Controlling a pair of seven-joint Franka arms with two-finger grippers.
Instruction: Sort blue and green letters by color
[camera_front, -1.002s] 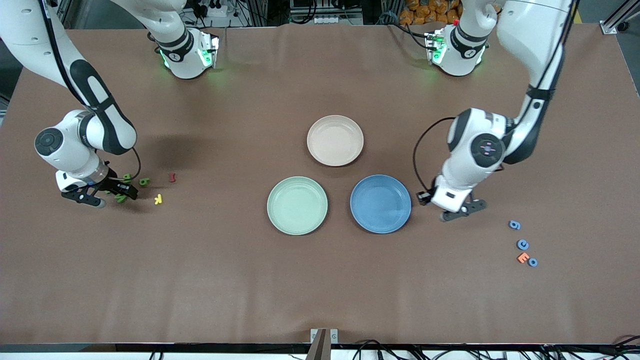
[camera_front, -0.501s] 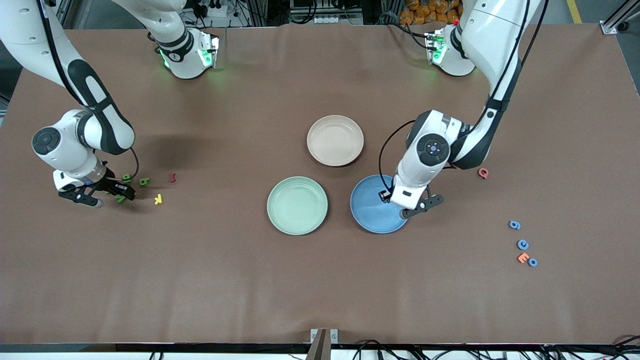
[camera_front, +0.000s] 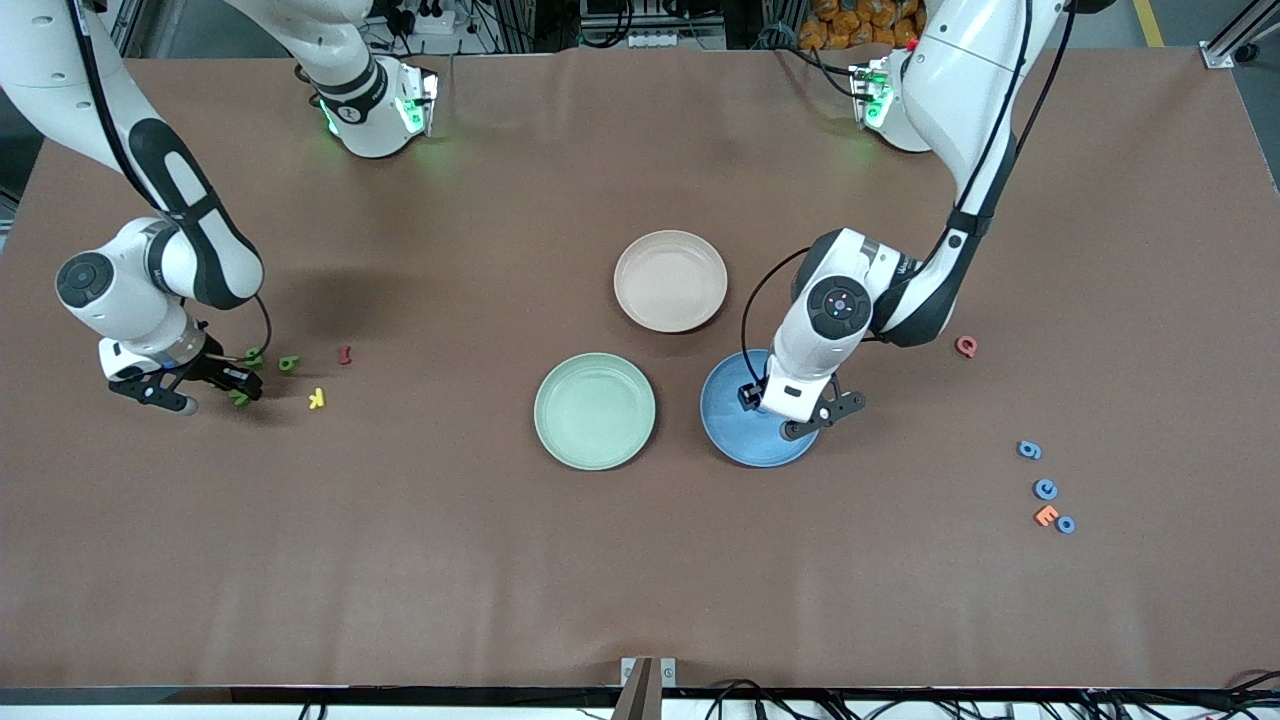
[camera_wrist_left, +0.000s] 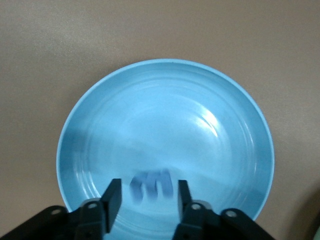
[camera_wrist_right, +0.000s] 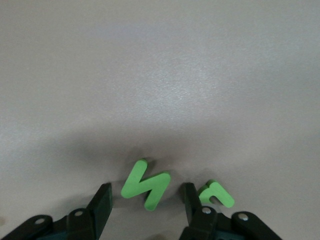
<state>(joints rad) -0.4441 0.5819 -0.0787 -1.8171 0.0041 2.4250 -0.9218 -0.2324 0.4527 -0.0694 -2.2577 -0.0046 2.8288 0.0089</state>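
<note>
Three blue letters (camera_front: 1045, 489) lay near the table's edge at the left arm's end, small chunky rounded pieces in a loose line with an orange E (camera_front: 1044, 516) touching the group; a fourth blue letter (camera_wrist_left: 151, 184) showed only as a blurred shape between the parted fingers of the left gripper (camera_wrist_left: 146, 197), over the blue plate (camera_wrist_left: 100, 115), and whether it was touching the plate could not be told. Green letters sat toward the right arm's end: one (camera_front: 289, 363) in the open, one (camera_front: 254, 355) partly covered by the right arm's cable, and a zigzag green letter (camera_wrist_right: 146, 185) lying flat on the table between the spread fingers of the right gripper (camera_wrist_right: 145, 200), which touched neither side of it. Another green letter (camera_wrist_right: 216, 195) lay just outside one finger, partly cut off by it. In the front view the right gripper (camera_front: 195, 385) hid most of these two pieces. A yellow K (camera_front: 317, 398) and a dark red letter (camera_front: 345, 354) lay beside the green group, and a red letter (camera_front: 966, 346) lay alone, farther from the camera than the blue ones. Near the table's middle, the green plate (camera_front: 595, 410) and the beige plate (camera_front: 670, 280) held nothing.
</note>
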